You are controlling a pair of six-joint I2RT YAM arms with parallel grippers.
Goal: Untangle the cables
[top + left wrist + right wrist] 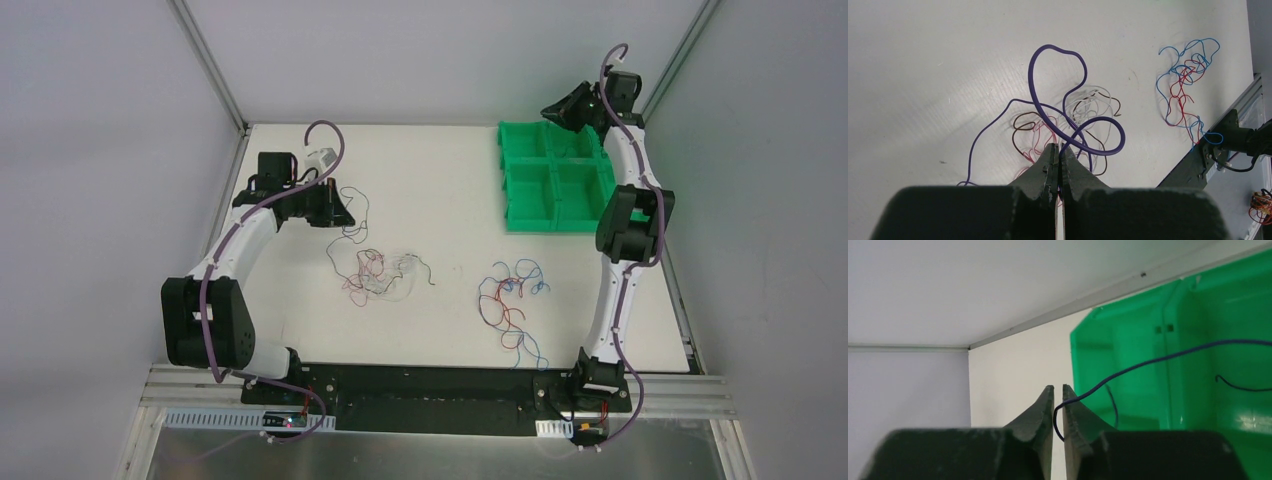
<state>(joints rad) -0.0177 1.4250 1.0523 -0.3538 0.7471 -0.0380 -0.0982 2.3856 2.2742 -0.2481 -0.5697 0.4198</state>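
Observation:
The cables lie in two loose bunches on the white table: a red, black and whitish one [375, 272] left of centre and a red and blue one [512, 300] right of centre. My left gripper [340, 208] hangs above the table behind the left bunch. In the left wrist view it [1059, 146] is shut on a dark purple cable [1034, 85] that loops up over the left bunch [1083, 115]. My right gripper [552, 112] is over the green bin. In the right wrist view it [1058, 387] is nearly closed on a thin dark blue cable [1148, 362] trailing right.
A green bin [530, 215] with several compartments stands at the back right; another dark cable [1243, 387] lies inside it [1128, 340]. The red and blue bunch [1183, 85] reaches toward the black base rail [430, 385] at the near edge. Walls enclose the back and sides.

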